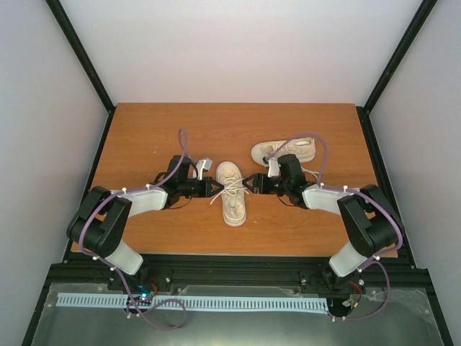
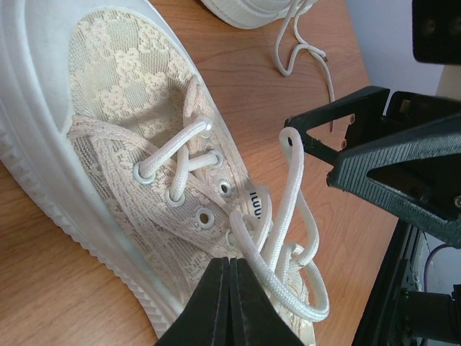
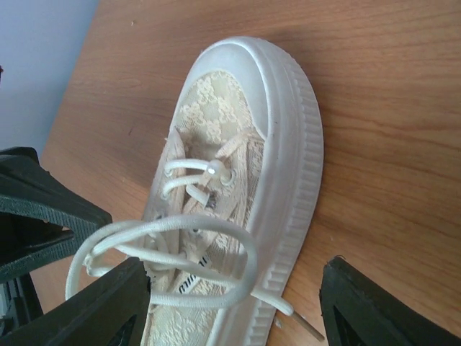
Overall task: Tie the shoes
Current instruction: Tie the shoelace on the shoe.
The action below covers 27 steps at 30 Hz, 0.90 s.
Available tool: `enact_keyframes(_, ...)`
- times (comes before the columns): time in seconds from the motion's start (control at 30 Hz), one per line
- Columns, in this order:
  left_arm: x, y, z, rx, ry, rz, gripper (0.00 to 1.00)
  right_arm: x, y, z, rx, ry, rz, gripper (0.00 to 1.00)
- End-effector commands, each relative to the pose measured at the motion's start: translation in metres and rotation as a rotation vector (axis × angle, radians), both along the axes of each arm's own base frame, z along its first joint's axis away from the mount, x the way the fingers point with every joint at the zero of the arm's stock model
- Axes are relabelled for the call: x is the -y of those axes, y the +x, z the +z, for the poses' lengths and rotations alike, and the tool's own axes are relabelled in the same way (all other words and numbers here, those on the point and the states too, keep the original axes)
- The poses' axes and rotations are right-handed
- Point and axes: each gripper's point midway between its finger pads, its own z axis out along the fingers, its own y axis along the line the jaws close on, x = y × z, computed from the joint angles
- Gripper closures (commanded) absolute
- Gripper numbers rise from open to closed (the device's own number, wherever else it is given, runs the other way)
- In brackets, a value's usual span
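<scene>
From above, the near shoe (image 1: pixel 232 193) is sitting sole down in the middle of the desk (image 1: pixel 144 137), between the two arms. The far shoe (image 1: pixel 285 151) is lying behind it to the right, close to the right arm (image 1: pixel 328 197). The left arm (image 1: pixel 144 200) is reaching in from the left, and the left jaws are pointing at the near shoe's laced part. The right jaws are facing them from the other side, just beside the shoe. A lace (image 1: pixel 218 197) is trailing off the shoe toward the left jaws.

In the left wrist view, the left jaws are sitting pressed together at the bottom edge. A lace strand (image 2: pixel 270 277) is running right across their tips, and I cannot tell whether it is being pinched. The near shoe (image 2: pixel 108 144) is filling the left side, its patterned upper and eyelets in plain sight. A lace loop is rising to the right, and its end is touching the tip of one right jaw. The far shoe's sole (image 2: pixel 252 11) is showing at the top edge, with its loose lace lying on the wood.

In the right wrist view, the right jaws are standing spread wide and gripping nothing. One is sitting at the bottom left beside the lace loop (image 3: pixel 238 241), the other at the bottom right over bare desk. The near shoe (image 3: pixel 288 144) is lying between them. The left jaws are showing dark at the left edge.
</scene>
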Motion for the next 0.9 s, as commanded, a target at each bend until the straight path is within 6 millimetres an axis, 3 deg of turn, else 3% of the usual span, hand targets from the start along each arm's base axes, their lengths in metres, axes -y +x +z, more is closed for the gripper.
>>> enact_keyframes(0.0,0.001,0.005,0.014,0.049,-0.026,0.005,0.99,-0.010,0.014,0.013,0.023,0.062,0.011,0.36)
enact_keyframes(0.33,0.001,0.006,0.014,0.047,-0.025,0.008,0.99,-0.016,0.016,0.001,-0.003,0.058,0.045,0.56)
enact_keyframes(0.57,-0.004,0.007,0.010,0.050,-0.016,0.044,0.99,-0.013,0.019,-0.001,0.003,0.037,0.033,0.95)
enact_keyframes(0.87,-0.030,0.002,-0.002,0.055,0.040,0.187,0.99,0.014,0.020,-0.020,-0.046,-0.051,-0.067,0.97)
